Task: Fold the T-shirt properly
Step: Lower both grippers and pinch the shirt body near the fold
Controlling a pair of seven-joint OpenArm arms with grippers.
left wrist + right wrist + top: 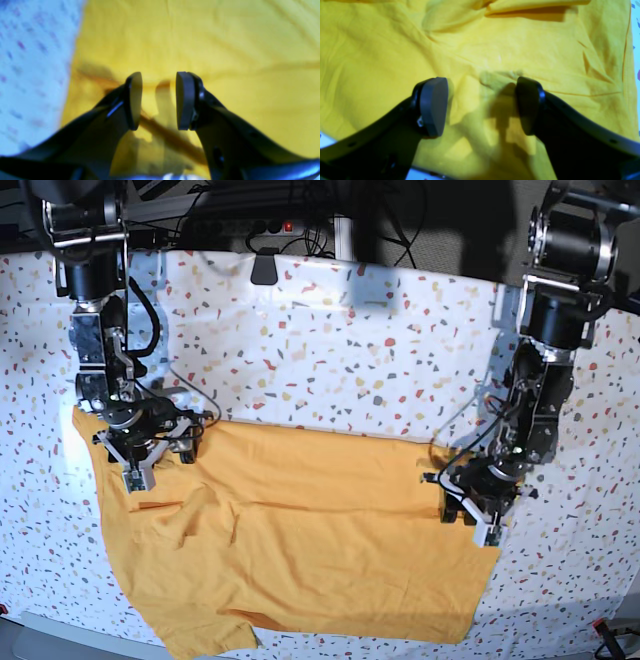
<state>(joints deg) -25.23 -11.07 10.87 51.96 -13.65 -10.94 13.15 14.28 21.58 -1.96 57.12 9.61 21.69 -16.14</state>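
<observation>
The mustard-yellow T-shirt (300,530) lies spread on the speckled table (350,350), wrinkled, with one lower corner curled at the front left. At the shirt's back left corner my right gripper (140,465) stands open; in the right wrist view (482,105) its pads (433,106) hover wide apart just over creased cloth (382,50), with nothing between them. My left gripper (480,520) is at the shirt's right edge. The left wrist view shows it (158,100) open over the fabric (225,50), a hem line running beneath, gripping nothing.
White terrazzo tabletop (30,62) borders the shirt on every side. A black clip (264,268) sits on the table's back edge, with cables behind it. The shirt's front hem lies close to the table's front edge (540,635).
</observation>
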